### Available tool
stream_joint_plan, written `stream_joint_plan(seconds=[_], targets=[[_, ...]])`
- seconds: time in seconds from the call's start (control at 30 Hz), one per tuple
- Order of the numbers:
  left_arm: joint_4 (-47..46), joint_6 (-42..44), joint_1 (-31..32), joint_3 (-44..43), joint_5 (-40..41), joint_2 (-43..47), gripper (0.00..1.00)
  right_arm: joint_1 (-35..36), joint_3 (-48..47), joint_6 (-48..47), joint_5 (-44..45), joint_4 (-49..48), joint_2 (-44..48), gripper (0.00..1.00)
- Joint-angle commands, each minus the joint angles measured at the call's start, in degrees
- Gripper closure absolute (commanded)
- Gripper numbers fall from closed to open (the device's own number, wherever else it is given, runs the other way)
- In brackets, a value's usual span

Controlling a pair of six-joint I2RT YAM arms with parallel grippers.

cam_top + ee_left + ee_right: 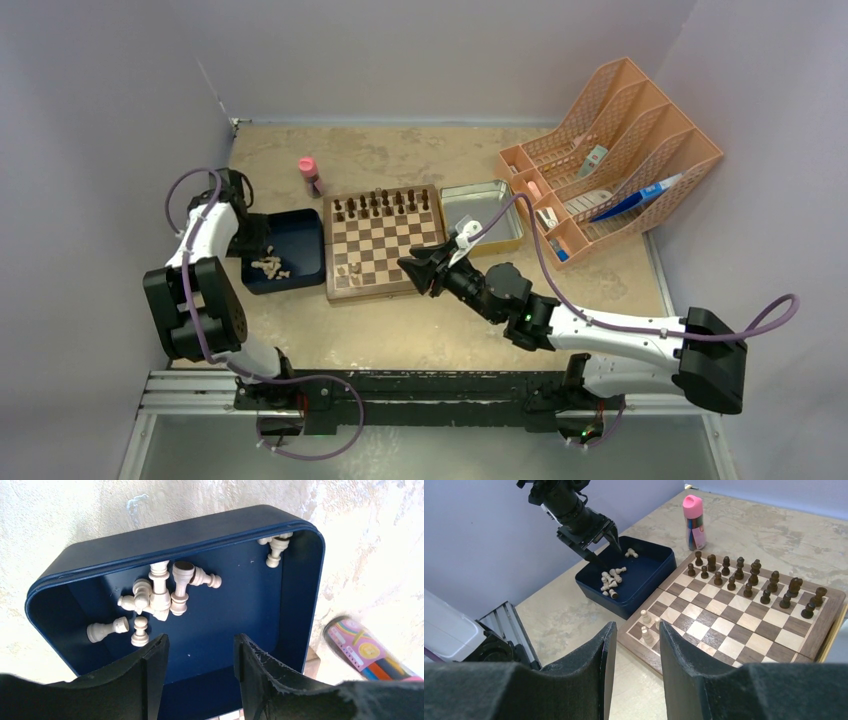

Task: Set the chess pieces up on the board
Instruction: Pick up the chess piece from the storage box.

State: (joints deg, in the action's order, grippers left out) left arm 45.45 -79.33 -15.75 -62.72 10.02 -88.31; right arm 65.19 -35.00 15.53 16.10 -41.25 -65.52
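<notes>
The board (385,250) lies mid-table, with dark chess pieces (385,205) standing in its two far rows. Three pale pieces (646,625) stand at its near left corner. Beside it, a dark blue tray (175,535) holds several pale pieces (160,592) lying on their sides. My left gripper (200,640) hangs over the tray, open and empty, just short of that cluster. My right gripper (636,627) hovers open above the board's near edge, nothing between its fingers. In the top view it (408,266) is at the board's near right.
A pink-capped tube (310,175) stands behind the tray. An open metal tin (480,215) lies right of the board. An orange file organiser (610,150) with pens and small items fills the back right. Purple walls enclose the table on three sides.
</notes>
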Motion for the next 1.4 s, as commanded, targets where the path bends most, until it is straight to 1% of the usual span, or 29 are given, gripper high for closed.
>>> stream_joint_plan(seconds=[0.0,0.07,0.13,0.23,0.33,0.5,0.6,0.73,0.8,0.97,1.13,1.27,1.37], targets=[[-0.4,-5.9,-0.8,1.0,2.1,-0.9,0.48,0.1,-0.1,-1.4,1.5,-0.7,1.6,0.6],[-2.5,-5.7,-1.5,2.2,1.4,-0.9,0.45,0.1,-0.3,-1.6,1.3,-0.7,1.6,0.6],[-3.2,-6.2,-1.7,2.7,1.1,-1.2,0.44,0.1,-0.5,-2.1,1.1,-0.5,1.7,0.6],[-1.8,-7.6,-1.7,1.9,1.4,-2.5,0.48,0.1,-0.8,-2.9,1.1,-0.6,2.0,0.6],[-0.1,-8.1,-1.7,0.6,2.8,-4.0,0.49,0.1,-1.1,-3.1,1.1,-0.9,2.1,0.6],[-2.2,-5.9,-1.8,0.4,3.2,-6.1,0.46,0.1,-1.7,-3.6,0.7,-1.8,1.2,0.6],[-4.3,-4.1,-1.7,0.5,2.5,-6.8,0.48,0.1,-2.1,-3.7,0.0,-1.3,1.1,0.6],[-4.8,-2.5,-1.7,-0.4,3.0,-7.5,0.48,0.1,-1.0,-3.2,-0.2,-2.5,1.2,0.6],[-5.1,-1.5,-1.8,-0.7,3.8,-7.6,0.47,0.1,-0.8,-3.2,-1.1,-3.3,0.8,0.6],[-5.4,-1.3,-1.8,-1.1,5.2,-7.9,0.46,0.1,-2.1,-3.2,-2.4,-1.9,0.2,0.6],[-4.9,-1.5,-1.8,-1.2,4.9,-9.4,0.5,0.1,-1.1,-3.2,-1.7,-1.7,1.9,0.6],[-6.3,-0.6,-1.7,-0.3,3.5,-9.7,0.55,0.1,-0.3,-3.0,-1.2,-2.1,2.5,0.6],[-7.1,0.5,-1.8,-0.2,2.5,-9.8,0.55,0.1,-0.5,-3.0,-1.3,-1.7,2.5,0.6]])
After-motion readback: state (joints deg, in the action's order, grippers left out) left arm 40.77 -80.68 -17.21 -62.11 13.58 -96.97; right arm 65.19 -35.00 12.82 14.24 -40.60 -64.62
